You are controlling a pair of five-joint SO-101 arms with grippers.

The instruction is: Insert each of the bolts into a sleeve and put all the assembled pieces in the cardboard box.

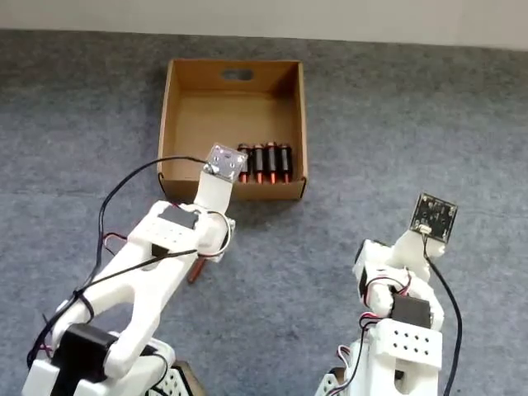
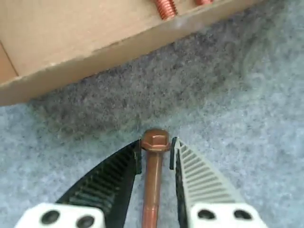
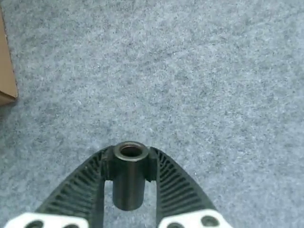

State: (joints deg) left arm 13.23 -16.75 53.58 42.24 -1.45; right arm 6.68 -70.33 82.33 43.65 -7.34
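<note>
- The left gripper (image 2: 154, 153) was seen over the grey felt surface (image 2: 247, 95), a short way in front of the near wall of the cardboard box (image 2: 71, 47)
- Its jaws were partly open around a copper-coloured bolt (image 2: 154, 185); the shank lay lengthwise between the jaws, and the hexagonal head projected just past the jaw tips, towards the box
- The right gripper (image 3: 129, 164) was held over open felt, well apart from the box; one corner of the box was shown at the edge of the right wrist view
- Its jaws were clamped on a black sleeve (image 3: 128, 180); the sleeve was aligned with the jaws, with its open bore turned away from the wrist
- Bolt and sleeve were well apart, each at its own gripper
- Farther off, the box was seen open side up on the felt, with a hand-hole (image 1: 238, 75) cut in its far wall
- Four assembled pieces (image 1: 266, 163) were laid side by side inside the box, against the near wall and towards the right-hand corner
</note>
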